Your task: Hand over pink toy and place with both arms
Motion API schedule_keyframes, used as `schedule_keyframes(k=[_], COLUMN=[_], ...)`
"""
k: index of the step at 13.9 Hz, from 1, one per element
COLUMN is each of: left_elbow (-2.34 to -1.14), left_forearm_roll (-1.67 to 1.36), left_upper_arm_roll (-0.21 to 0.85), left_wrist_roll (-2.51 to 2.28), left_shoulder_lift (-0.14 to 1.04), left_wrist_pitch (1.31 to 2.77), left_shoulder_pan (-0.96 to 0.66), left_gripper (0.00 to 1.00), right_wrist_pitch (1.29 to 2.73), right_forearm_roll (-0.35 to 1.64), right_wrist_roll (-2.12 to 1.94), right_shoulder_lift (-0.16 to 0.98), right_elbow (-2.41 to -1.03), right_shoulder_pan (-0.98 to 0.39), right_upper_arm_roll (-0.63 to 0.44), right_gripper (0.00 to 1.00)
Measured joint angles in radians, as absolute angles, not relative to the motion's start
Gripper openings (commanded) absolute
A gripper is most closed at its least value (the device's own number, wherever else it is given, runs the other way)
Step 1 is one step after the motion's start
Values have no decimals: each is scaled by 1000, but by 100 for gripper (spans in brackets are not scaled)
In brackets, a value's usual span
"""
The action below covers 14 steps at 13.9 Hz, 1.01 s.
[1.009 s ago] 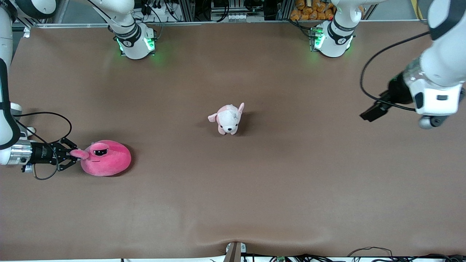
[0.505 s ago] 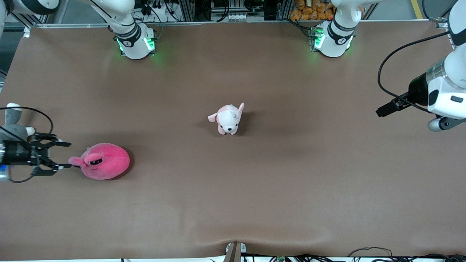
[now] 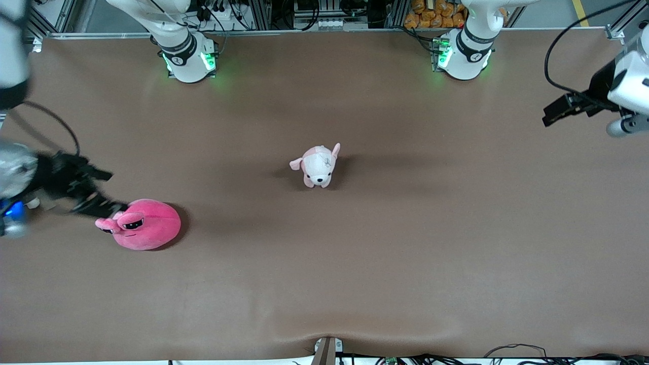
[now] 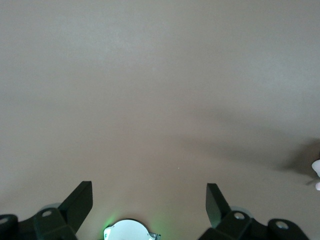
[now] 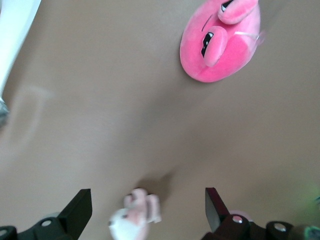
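1. Hovering my right pincer (image 3: 96, 195) with fingers apart high above the pink toy (image 3: 144, 230), which sits on the surface (image 3: 355, 263) toward the right arm's end.
2. Looks soft, light, squishy; I'd pinch that floppy ear.
3. Left pincer (image 4: 150, 200) waits with fingers spread over bare surface.

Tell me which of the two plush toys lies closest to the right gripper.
The round bright pink toy, toward the right arm's end of the table. The open right gripper hangs high above it; the pale pink-and-white dog sits mid-table, well clear.

Round pink toy (image 3: 144, 225) on table (image 3: 324, 284), right arm's end
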State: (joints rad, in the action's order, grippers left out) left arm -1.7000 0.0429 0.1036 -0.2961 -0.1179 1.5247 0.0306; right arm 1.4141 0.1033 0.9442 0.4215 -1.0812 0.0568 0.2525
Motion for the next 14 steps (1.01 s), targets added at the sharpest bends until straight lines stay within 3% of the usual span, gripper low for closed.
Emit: schedule_keyframes(k=[4, 9, 11, 14], left_elbow=[-1720, -1712, -1712, -1711], left_forearm_roll=[43, 43, 43, 43], left_upper_arm_roll=[26, 26, 28, 25], left_wrist_roll=[-245, -196, -183, -92], left_shoulder_lift=[-141, -144, -144, -144], left_wrist_pitch=[1524, 1524, 1524, 1524], left_shoulder_pan=[-12, -13, -18, -20], left_gripper=[100, 100, 100, 100], right_wrist_pitch=[1276, 1241, 1307, 1447], right_forearm_roll=[-202, -48, -3, 28], right_wrist_roll=[465, 219, 207, 206], right_shoulder_lift=[345, 257, 194, 42], right_elbow=[-1081, -1104, -1207, -1471], right_shoulder_pan=[-128, 85, 142, 150], right_upper_arm_roll=[250, 220, 219, 223], right_gripper=[100, 100, 100, 100])
